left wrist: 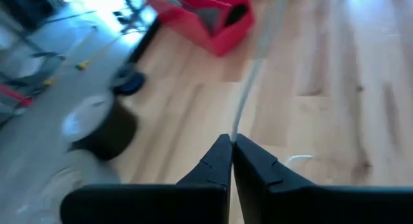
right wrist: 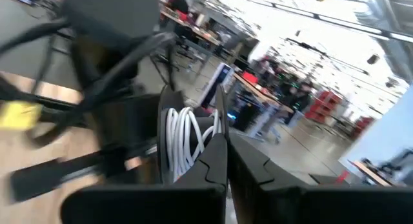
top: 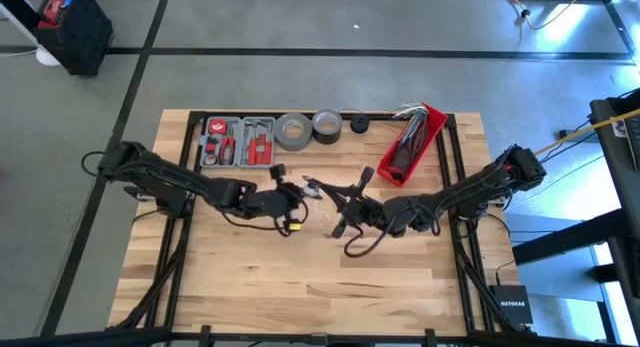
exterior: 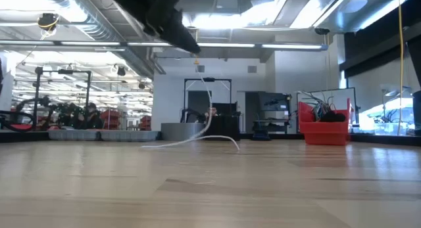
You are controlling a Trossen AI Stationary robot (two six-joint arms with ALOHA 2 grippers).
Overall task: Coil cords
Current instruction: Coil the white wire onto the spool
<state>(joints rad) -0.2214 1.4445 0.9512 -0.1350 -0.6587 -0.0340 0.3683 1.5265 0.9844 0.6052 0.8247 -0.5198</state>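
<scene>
The thin white cable hangs from above the table down to the wood, and its end trails along the table. My left gripper is shut on it over the table's middle; it also shows in the left wrist view. My right gripper is close beside the left one and is shut on the rim of the black disc that the white loops are wound on. The cable's black disc shows in the right wrist view. My left gripper pinches a single strand of the cable between its two fingertips. The strand runs on straight from the tips, lifted above the table. My right gripper holds the edge of the black disc between its shut fingers. The loops stand out beside the tips, lifted clear of the table. The contact itself is hidden by the fingers.
At the table's far edge lie a grey tool case, two tape rolls and a small black roll. A red bin with grey and dark wires stands at the far right. The near half of the table is bare wood.
</scene>
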